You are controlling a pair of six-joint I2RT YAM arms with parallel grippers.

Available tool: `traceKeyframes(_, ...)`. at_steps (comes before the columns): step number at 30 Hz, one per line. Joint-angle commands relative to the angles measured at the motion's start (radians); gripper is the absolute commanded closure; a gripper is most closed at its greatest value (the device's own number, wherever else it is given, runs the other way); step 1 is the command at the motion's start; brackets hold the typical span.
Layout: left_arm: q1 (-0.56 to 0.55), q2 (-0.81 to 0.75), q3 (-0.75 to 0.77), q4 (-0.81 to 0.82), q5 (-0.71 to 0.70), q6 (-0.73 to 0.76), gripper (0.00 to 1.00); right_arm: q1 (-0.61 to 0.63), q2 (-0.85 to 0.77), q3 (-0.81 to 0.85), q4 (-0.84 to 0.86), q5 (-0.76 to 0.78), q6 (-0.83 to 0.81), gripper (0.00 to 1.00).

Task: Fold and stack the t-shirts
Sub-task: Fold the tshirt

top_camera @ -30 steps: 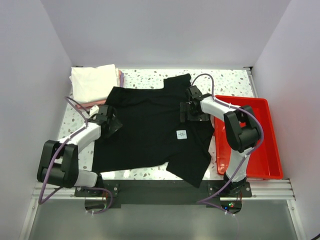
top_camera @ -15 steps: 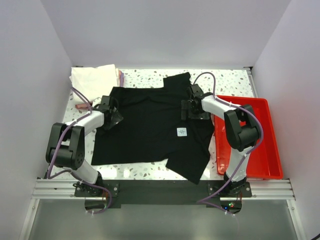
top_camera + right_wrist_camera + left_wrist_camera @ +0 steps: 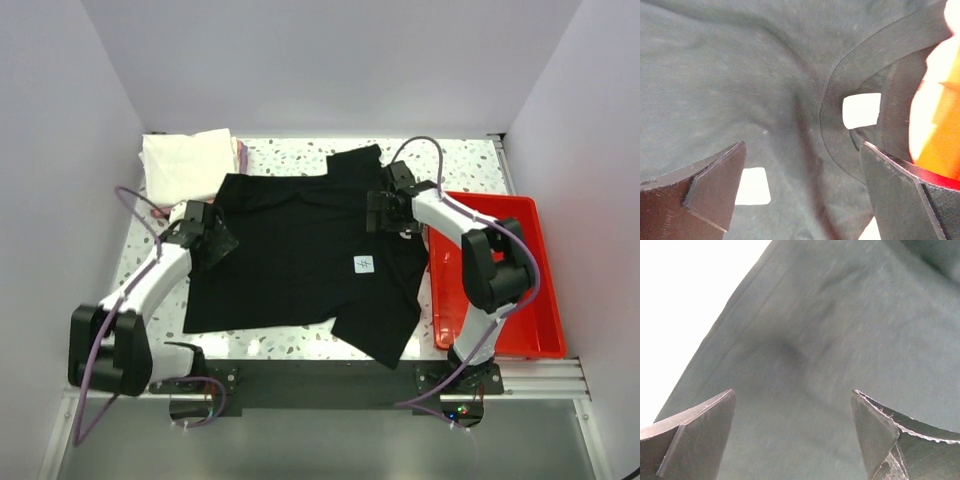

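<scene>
A large black t-shirt (image 3: 300,255) lies spread on the speckled table, with a small white label (image 3: 364,264) on its front. Its near right corner is a sleeve lying flat. My left gripper (image 3: 218,243) hovers open over the shirt's left edge; in the left wrist view only black cloth (image 3: 830,340) lies between the fingers (image 3: 695,440). Over the collar (image 3: 840,125) stands my right gripper (image 3: 380,212), also open, with a white neck label (image 3: 861,110) ahead of it. A folded white t-shirt (image 3: 186,162) sits on pink ones (image 3: 241,152) at the back left.
A red plastic tray (image 3: 525,215) lies along the right side, its rim close to the right arm and showing in the right wrist view (image 3: 940,140). White walls close in the table on three sides.
The left arm has swung its elbow outward and its gripper has risen slightly over the shirt's edge. The right gripper has moved a little farther back over the collar. Both stayed open.
</scene>
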Motion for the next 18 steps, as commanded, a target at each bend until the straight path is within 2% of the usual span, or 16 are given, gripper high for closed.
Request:
traceKeyframes(1, 0.007, -0.156, -0.1, -0.167, 0.037, -0.097, 0.0, -0.002, -0.119, -0.009, 0.012, 0.023, -0.004, 0.01)
traceKeyframes(4, -0.043, -0.285, -0.23, -0.216, 0.117, -0.207, 0.0, -0.004, -0.14, -0.032, 0.022, 0.008, -0.004, 0.01)
traceKeyframes(5, -0.116, -0.318, -0.285, -0.23, 0.129, -0.249, 0.0, -0.004, -0.143, -0.035, 0.024, 0.005, -0.004, 0.01)
traceKeyframes(6, -0.158, -0.386, -0.306, -0.269, 0.128, -0.352, 0.0, -0.004, -0.145, -0.037, 0.029, 0.0, -0.004, 0.01)
traceKeyframes(8, -0.26, -0.478, -0.345, -0.319, 0.149, -0.43, 0.0, -0.002, -0.143, -0.04, 0.033, -0.012, -0.007, 0.01)
traceKeyframes(9, -0.288, -0.506, -0.355, -0.331, 0.155, -0.514, 0.0, -0.002, -0.143, -0.042, 0.036, -0.02, -0.007, 0.01)
traceKeyframes(12, -0.345, -0.561, -0.379, -0.323, 0.125, -0.583, 0.0, -0.002, -0.143, -0.048, 0.044, -0.038, -0.009, 0.01)
traceKeyframes(18, -0.35, -0.368, -0.447, -0.234, 0.12, -0.675, 0.0, -0.002, -0.156, -0.062, 0.039, -0.032, -0.015, 0.01)
